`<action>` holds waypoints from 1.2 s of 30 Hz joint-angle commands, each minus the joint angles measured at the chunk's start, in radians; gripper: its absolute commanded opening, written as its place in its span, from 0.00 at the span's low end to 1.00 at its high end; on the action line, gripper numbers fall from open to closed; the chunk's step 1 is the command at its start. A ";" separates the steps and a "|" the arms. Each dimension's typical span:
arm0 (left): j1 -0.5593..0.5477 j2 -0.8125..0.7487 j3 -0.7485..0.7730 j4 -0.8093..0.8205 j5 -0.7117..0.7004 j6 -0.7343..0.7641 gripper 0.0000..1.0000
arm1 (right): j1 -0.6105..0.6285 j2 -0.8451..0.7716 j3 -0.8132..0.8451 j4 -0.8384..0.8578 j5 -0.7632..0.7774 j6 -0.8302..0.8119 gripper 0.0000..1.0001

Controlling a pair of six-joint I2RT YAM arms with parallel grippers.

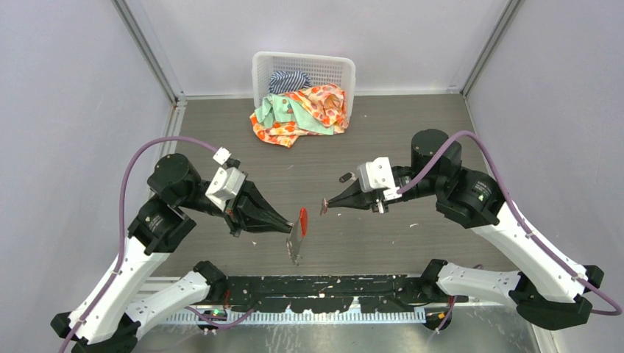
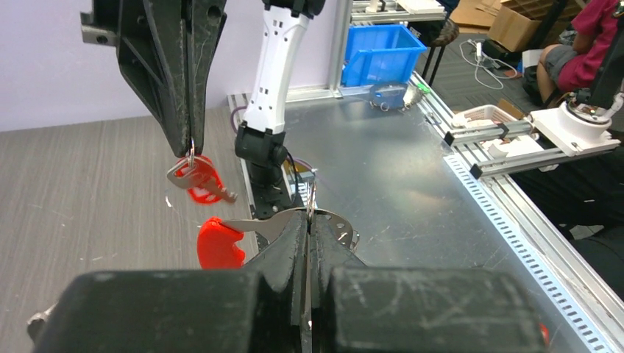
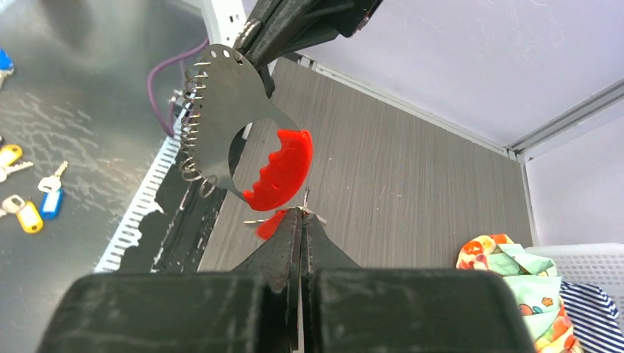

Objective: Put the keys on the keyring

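1. Table [image 1: 412, 125]: a grey wood-grain surface with walls on three sides. Both arms reach in over its middle.
2. Basket [image 1: 340, 72]: white and perforated, standing at the far edge near the centre. Crumpled clothes [image 1: 302, 110] spill from it onto the table.
3. Left gripper [image 1: 291, 228]: the fingers are pressed together on the edge of the keyring, holding it clear of the table.
4. Right gripper [image 1: 328, 204]: the fingers are closed, pinching the red-headed key by the small wire loop at its head. It points toward the left gripper, with the tips close but apart.
5. Keyring [image 1: 296, 241]: a silvery crescent-shaped piece edged with a row of small wire loops and carrying a curved red tag [image 3: 281, 169]. It hangs in the air over the near-centre of the table, between the two grippers.
6. Red-headed key [image 2: 197, 176]: dangles below the right fingertips, just beside the red tag. A gap shows between them.
7. Black-headed key [image 1: 344, 177]: lies on the table just beyond the right fingers, and neither gripper touches it. It is too small in view to make out its blade.
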 commanded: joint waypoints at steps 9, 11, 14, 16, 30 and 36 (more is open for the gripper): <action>0.003 0.072 -0.041 0.112 0.088 -0.068 0.00 | 0.107 0.004 0.061 -0.168 0.070 -0.286 0.01; 0.003 0.082 -0.044 0.113 0.101 -0.075 0.00 | 0.137 0.004 0.060 -0.169 0.101 -0.307 0.01; 0.003 0.086 -0.053 0.121 0.093 -0.078 0.00 | 0.182 0.011 0.072 -0.186 0.151 -0.343 0.01; 0.003 0.088 -0.055 0.124 0.093 -0.080 0.00 | 0.205 0.012 0.078 -0.195 0.186 -0.356 0.01; 0.003 0.094 -0.076 0.129 0.096 -0.088 0.00 | 0.302 0.010 0.057 -0.126 0.293 -0.385 0.01; 0.003 0.095 -0.072 0.129 0.095 -0.088 0.00 | 0.322 0.011 0.043 -0.085 0.300 -0.389 0.01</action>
